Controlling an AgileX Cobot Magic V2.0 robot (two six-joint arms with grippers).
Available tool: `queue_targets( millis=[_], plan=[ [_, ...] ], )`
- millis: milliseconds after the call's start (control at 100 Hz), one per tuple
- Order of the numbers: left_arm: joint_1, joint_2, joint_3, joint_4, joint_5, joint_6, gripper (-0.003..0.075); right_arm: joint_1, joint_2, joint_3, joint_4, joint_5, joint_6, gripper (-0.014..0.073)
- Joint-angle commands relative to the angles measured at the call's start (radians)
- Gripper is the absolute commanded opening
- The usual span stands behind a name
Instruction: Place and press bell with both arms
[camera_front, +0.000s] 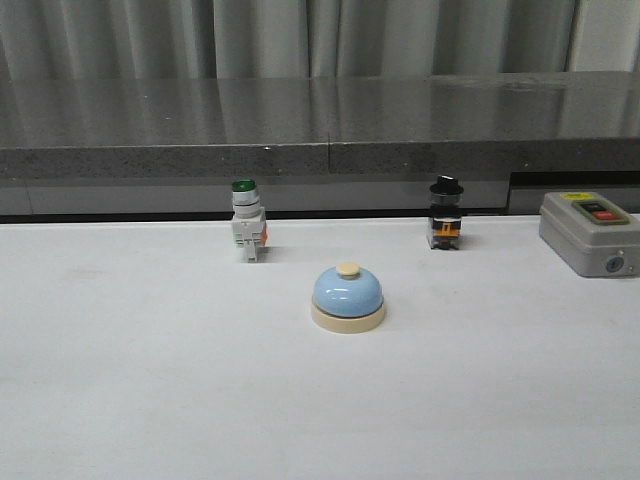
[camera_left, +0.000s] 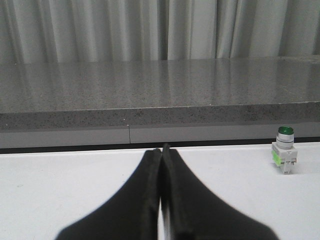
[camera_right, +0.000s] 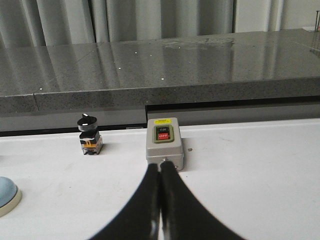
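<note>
Glossy blue call bell (camera_front: 348, 298) at frame centre looks rigid, slippery; grip its cream base. Left gripper (camera_left: 161, 150) and right gripper (camera_right: 160, 167) pressed together.

Neither arm shows up in the front view, so both sit back from the middle of the desk. The left gripper (camera_left: 161, 150) has its two black fingers pressed flat together, nothing between them, tips pointing toward the desk's far edge. Same for the right gripper (camera_right: 160, 167): fingers closed tight on nothing, held level well above the desk.
</note>
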Motion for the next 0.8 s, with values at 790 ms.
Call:
queue_targets(
  millis=[790],
  plan=[
    [0.000,-0.030,0.042,-0.017,-0.094,-0.007,-0.0020,-0.006,-0.011,-0.031,-0.002,-0.069,-0.003,-0.0060]
  ],
)
